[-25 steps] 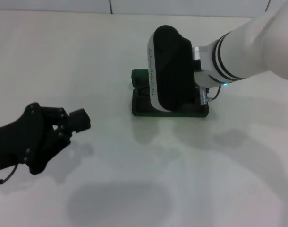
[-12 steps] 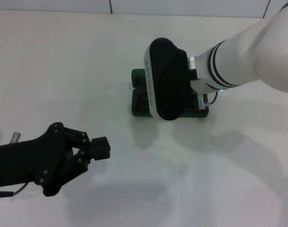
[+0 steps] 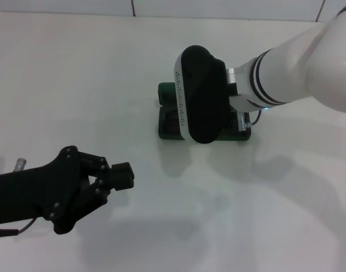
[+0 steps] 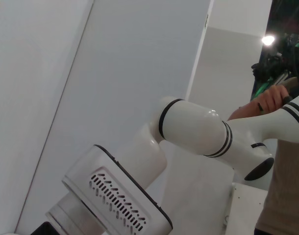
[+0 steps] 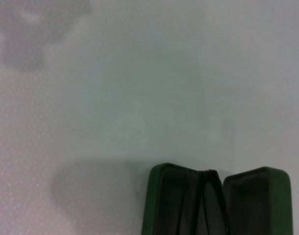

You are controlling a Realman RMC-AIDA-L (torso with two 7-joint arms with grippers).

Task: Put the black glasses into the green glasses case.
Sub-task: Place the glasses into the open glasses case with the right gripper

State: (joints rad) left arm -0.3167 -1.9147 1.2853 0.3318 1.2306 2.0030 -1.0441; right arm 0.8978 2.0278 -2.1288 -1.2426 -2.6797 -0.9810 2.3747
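The green glasses case (image 3: pixel 168 126) lies at the table's middle, mostly hidden under my right arm. In the right wrist view the case (image 5: pixel 171 198) lies open, its two halves showing dark lining. The black glasses show in the open case there. My right gripper (image 3: pixel 199 96) hangs directly over the case; its fingers are hidden under its housing. My left gripper (image 3: pixel 122 175), black, is shut and empty, high over the table at the near left, well apart from the case.
The white table (image 3: pixel 76 73) is bare around the case. The left wrist view shows my right arm (image 4: pixel 193 127) against a wall, and a person (image 4: pixel 286 161) standing at the far side.
My left gripper has moved nearer and to the right, then nearly stopped. My right arm has hardly moved over the case.
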